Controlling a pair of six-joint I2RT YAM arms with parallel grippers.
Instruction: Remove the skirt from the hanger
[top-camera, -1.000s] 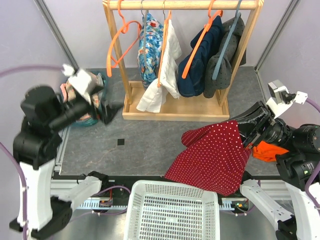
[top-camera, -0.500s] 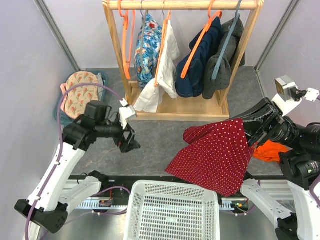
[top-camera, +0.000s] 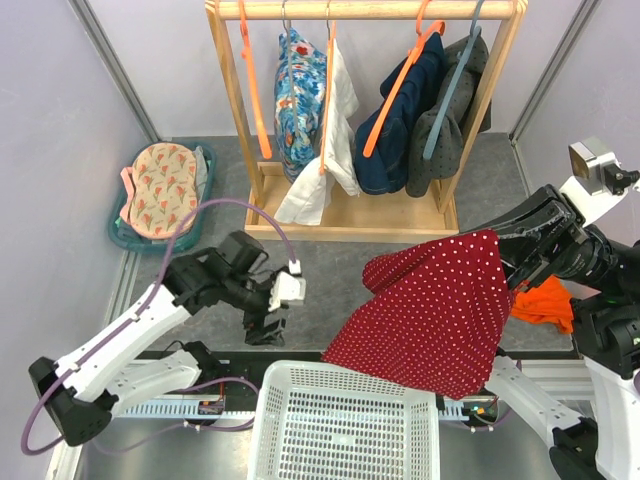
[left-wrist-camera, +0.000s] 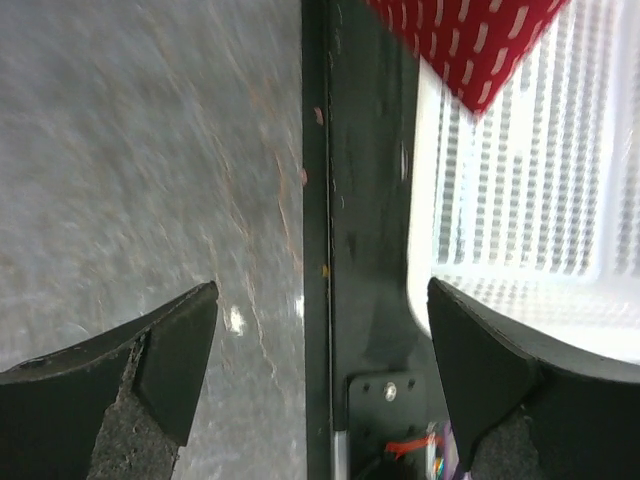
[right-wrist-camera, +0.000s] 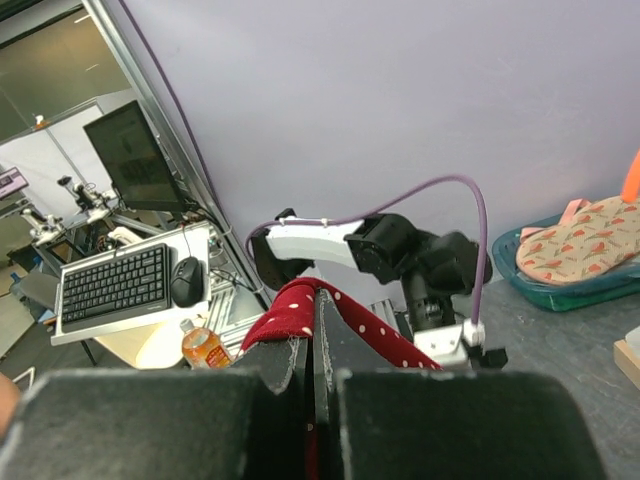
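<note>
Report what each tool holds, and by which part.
Right tool: the skirt, pinched at its top corner. Left tool: open, holding nothing.

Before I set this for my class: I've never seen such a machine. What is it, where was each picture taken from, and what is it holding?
It is two robot arms bolted at a table's near edge. The wide picture looks down from above; the other two come from a camera on each wrist. The right gripper is shut on a red polka-dot skirt, its hem hanging over a white basket. The left gripper is open and empty. Behind stands a wooden clothes rack.
</note>
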